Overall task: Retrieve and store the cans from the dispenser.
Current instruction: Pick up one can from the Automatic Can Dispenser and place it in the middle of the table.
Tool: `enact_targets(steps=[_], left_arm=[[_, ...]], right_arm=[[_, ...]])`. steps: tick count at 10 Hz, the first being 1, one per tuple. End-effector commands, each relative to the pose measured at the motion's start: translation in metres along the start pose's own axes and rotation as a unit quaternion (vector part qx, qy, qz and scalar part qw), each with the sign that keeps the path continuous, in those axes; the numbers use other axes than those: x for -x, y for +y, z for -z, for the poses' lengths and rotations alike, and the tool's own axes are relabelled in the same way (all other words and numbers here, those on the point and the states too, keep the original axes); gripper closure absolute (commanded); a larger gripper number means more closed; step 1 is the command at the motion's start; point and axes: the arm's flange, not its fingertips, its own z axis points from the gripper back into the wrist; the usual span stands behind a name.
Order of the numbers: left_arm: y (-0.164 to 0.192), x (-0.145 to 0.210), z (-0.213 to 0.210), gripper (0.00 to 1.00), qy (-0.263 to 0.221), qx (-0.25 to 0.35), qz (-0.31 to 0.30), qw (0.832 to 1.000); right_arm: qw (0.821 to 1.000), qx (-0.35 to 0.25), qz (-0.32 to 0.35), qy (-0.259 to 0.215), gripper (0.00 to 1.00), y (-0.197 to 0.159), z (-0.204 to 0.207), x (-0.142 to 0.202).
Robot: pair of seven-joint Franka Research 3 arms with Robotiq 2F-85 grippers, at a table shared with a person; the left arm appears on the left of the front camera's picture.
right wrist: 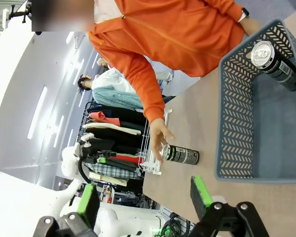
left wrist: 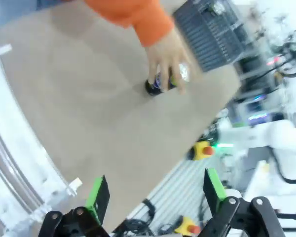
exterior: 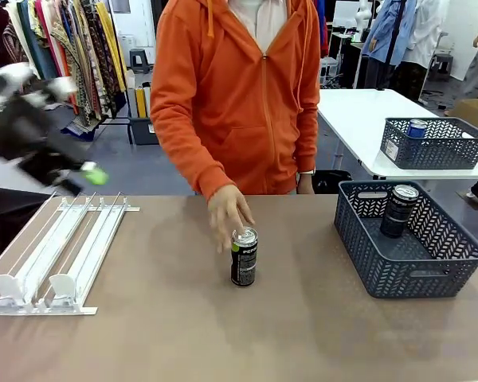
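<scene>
From the front the blurred left gripper [exterior: 92, 173] hangs above the dispenser [exterior: 56, 251], while its wrist view shows the jaws spread and empty, and the right gripper [right wrist: 144, 197] likewise gapes, the person's hand [exterior: 228, 215] on a dark can [exterior: 244, 257] mid-table.

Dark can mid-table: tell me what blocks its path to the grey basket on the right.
Nothing on the table lies between the dark can and the grey basket. The person's hand sits at the can's top on the far side, not toward the basket.
</scene>
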Motion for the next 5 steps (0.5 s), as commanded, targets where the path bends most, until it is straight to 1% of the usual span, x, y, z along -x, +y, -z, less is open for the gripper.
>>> enact_targets(steps=[1,2,3,4,5], left_arm=[[0.072,0.055,-0.034,0.00,-0.098,0.146,-0.076,0.981],[0.103,0.092,-0.036,0.00,-0.142,0.204,-0.107,0.963],[0.134,0.128,-0.030,0.00,-0.185,0.260,-0.133,0.939],[0.147,0.150,-0.023,0.00,-0.183,0.264,-0.160,0.933],[0.107,0.118,-0.047,0.00,-0.142,0.195,-0.104,0.965]], right_arm=[[1.000,-0.012,0.001,-0.010,0.00,0.005,0.002,-0.003],[1.000,-0.012,0.001,-0.010,0.00,0.005,0.002,-0.003],[1.000,-0.012,0.001,-0.010,0.00,0.005,0.002,-0.003],[1.000,-0.012,0.001,-0.010,0.00,0.005,0.002,-0.003],[1.000,-0.012,0.001,-0.010,0.00,0.005,0.002,-0.003]])
